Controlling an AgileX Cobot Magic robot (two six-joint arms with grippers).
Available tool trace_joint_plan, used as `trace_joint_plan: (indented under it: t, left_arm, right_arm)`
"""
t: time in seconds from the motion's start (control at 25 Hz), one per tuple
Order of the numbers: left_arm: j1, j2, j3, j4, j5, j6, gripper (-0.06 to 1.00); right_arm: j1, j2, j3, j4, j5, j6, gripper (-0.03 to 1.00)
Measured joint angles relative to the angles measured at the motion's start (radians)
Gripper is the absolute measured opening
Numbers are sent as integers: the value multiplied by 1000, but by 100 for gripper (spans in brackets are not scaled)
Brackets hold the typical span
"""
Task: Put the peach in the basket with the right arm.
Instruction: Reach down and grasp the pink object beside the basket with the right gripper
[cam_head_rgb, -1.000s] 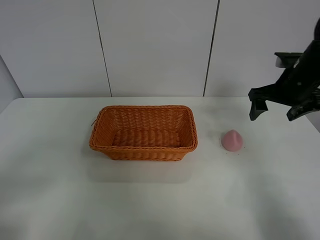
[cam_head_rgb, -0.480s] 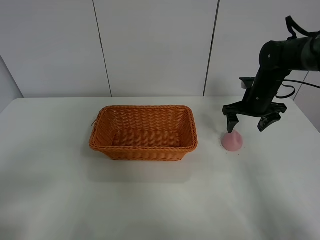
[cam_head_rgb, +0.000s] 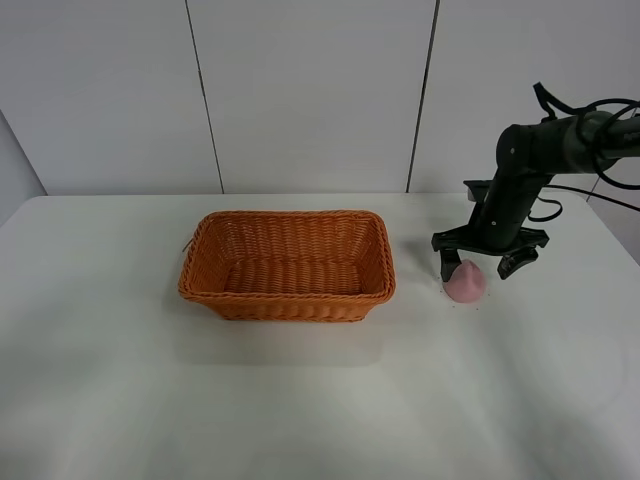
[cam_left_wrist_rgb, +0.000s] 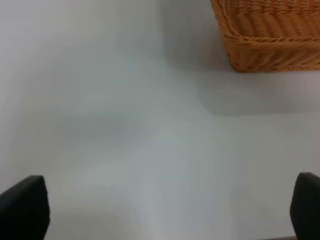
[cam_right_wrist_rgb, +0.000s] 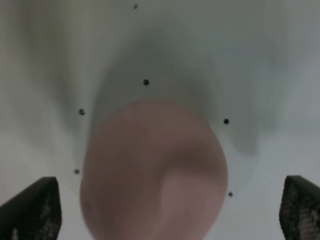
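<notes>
Pale pink matte pointed peach (cam_head_rgb: 465, 283), just beside the orange-brown wicker basket (cam_head_rgb: 290, 222): probably light, smooth, slippery. Black two-fingered right gripper (cam_head_rgb: 476, 271) straddles it, fingers spread; grip its widest girth.

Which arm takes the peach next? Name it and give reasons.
Right. The right gripper is open with the peach between its fingers; the left gripper sees only table and a basket corner.

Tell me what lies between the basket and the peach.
Nothing: only bare white table separates the basket from the peach, as the exterior high view shows.
</notes>
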Motion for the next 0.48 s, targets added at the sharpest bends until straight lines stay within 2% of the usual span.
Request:
trace_joint_plan:
  t: [0.2,0.28,0.36,0.48]
  left_arm:
    - [0,0,0,0,0,0,99]
    - [0,0,0,0,0,0,99]
    - [0,0,0,0,0,0,99]
    - [0,0,0,0,0,0,99]
  right_arm:
    - [0,46,0,4,-18,0,67]
    - [0,52,0,5,-19,0,64]
    - [1,53,0,6,-22,0,53]
    - [1,53,0,8,-22,8,23]
